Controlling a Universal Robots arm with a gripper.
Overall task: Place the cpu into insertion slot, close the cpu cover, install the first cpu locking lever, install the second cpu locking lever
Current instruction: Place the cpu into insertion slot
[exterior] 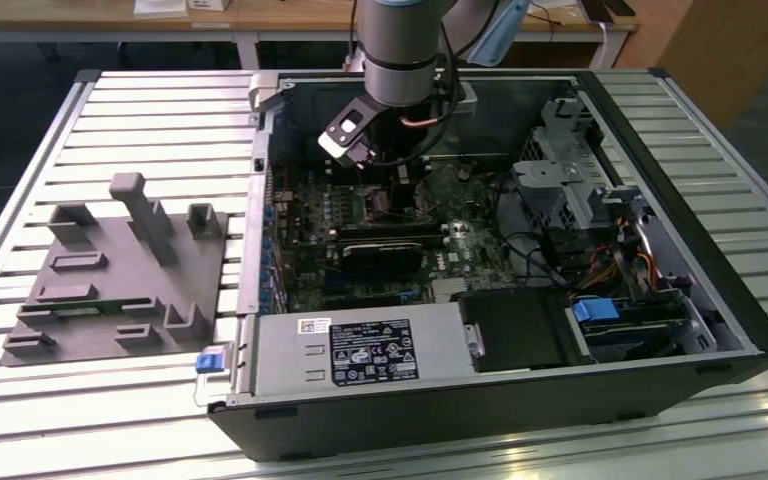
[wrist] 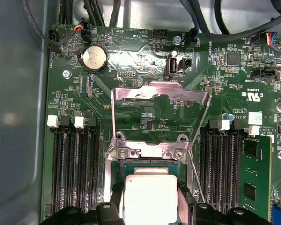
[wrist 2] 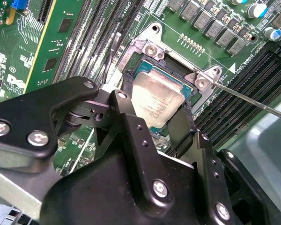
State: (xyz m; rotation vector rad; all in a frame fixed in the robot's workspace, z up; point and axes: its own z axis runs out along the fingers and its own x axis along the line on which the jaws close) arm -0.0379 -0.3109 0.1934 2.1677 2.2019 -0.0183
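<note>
**Inspector:** Exterior view first. The arm (exterior: 402,50) reaches down into the open computer case (exterior: 491,405), which lies on the slatted table (exterior: 157,110). A grey fixture (exterior: 104,290) sits at the exterior view's left, well apart from the work.

**Clerk:** And the second wrist view?

**Inspector:** The gripper (wrist 2: 157,115) is clenched on the cpu (wrist 2: 157,98), with one of its fingers (wrist 2: 128,101) against each of two opposite edges. The cpu lies level at the insertion slot (wrist 2: 152,49), inside the silvery rim. Whether it is fully seated, I cannot tell. A thin locking lever (wrist 2: 253,101) is swung clear to one side.

**Clerk:** First wrist view?

**Inspector:** It shows the same hold on the cpu. The cpu cover (wrist: 178,90) stands raised beyond the slot, not yet closed.

**Clerk:** Handling?

**Inspector:** In my judgement the cpu is light and rigid, and its smooth metal top makes it apt to slip. The underside and the socket contacts are likely fragile. It should be taken by the side edges only, as here, kept flat and gripped with little force.
</note>
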